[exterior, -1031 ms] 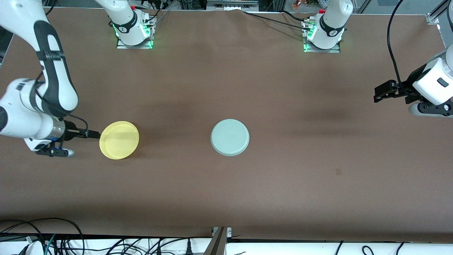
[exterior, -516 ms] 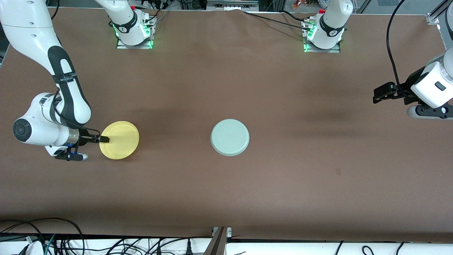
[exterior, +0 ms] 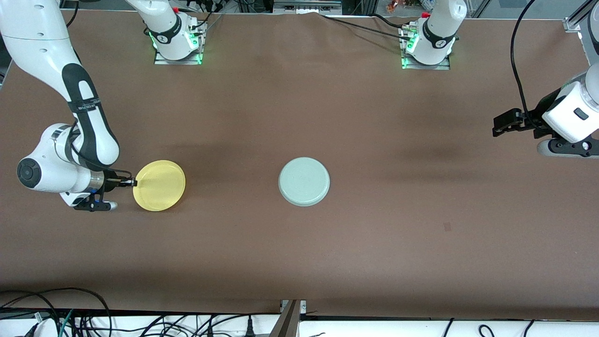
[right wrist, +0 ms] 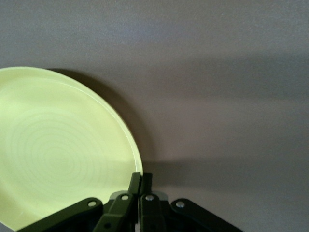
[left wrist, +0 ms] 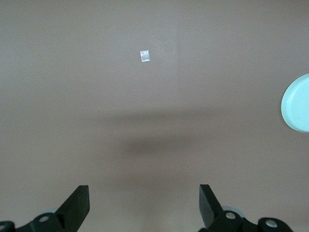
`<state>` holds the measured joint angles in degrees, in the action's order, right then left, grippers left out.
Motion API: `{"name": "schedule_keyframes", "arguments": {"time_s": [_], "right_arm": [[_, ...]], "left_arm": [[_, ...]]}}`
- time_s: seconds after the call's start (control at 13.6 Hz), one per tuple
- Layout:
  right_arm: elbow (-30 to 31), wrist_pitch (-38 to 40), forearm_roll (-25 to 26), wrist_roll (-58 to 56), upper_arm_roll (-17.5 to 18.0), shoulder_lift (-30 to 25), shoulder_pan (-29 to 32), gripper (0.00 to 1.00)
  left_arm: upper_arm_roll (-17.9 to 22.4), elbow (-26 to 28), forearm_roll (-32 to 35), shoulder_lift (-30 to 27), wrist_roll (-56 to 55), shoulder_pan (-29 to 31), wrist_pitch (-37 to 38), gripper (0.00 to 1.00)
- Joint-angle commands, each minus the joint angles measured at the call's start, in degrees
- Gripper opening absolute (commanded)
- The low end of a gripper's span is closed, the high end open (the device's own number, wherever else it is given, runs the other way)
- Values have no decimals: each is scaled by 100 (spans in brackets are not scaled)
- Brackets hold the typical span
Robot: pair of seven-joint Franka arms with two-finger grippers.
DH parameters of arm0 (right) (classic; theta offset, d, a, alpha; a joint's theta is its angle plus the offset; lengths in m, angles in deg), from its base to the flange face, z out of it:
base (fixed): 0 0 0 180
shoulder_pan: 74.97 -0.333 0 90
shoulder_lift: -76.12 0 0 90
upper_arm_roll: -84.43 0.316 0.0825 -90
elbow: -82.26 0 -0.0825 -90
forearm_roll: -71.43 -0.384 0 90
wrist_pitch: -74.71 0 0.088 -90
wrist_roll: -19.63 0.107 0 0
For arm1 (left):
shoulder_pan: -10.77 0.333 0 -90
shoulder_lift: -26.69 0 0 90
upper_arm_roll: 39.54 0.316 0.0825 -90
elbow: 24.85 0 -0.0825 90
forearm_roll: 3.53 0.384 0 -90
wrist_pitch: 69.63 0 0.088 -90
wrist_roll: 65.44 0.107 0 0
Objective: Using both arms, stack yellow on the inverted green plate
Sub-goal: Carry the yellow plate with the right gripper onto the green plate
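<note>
Nearest the front camera sits the yellow plate [exterior: 159,185], at the right arm's end of the desk [exterior: 299,252], and the right gripper [exterior: 132,183] is on it: jaws together, clamped on the rim at the plate's nine o'clock edge as the front view shows it. In the right wrist view the plate [right wrist: 63,150] fills much of the frame's left side with the rim pinched between the closed jaws, and it looks slightly tipped, though I can't be sure it's off the desk yet. At about the same depth, toward three o'clock from the yellow one and well apart from it, the green plate [exterior: 304,181] lies upside down mid-desk, ringed underside up, so the flip looks done. Farther back, the left gripper [exterior: 504,124] waits over bare desk at the left arm's end, jaws wide apart and empty; the left wrist view catches only a sliver of green plate [left wrist: 297,109]. So the step in hand, I'd say, is the pick-up of yellow. Next it needs a clean lift, a level carry toward three o'clock, and a centred set-down on green.
</note>
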<state>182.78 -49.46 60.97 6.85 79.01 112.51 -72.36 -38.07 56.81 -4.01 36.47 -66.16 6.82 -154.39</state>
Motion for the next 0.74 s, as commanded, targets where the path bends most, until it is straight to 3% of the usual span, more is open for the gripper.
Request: {"name": "schedule_keyframes", "arguments": {"time_s": [0.0,0.15,0.37,0.66], "right_arm": [[-59,313,-97,-138,67,-79,11,0],[-348,751,-141,-76,242,-193,20,0],[-911,1735,-1105,449,532,-238,2,0],[-1369,1747,-1240,2396,1305,-220,-321,0]], "left_arm": [[11,-1,-85,-11,143,26,29,100],[11,-1,-85,-11,143,34,29,100],[11,-1,-76,-11,143,26,29,100],[11,-1,-85,-11,134,26,29,100]]}}
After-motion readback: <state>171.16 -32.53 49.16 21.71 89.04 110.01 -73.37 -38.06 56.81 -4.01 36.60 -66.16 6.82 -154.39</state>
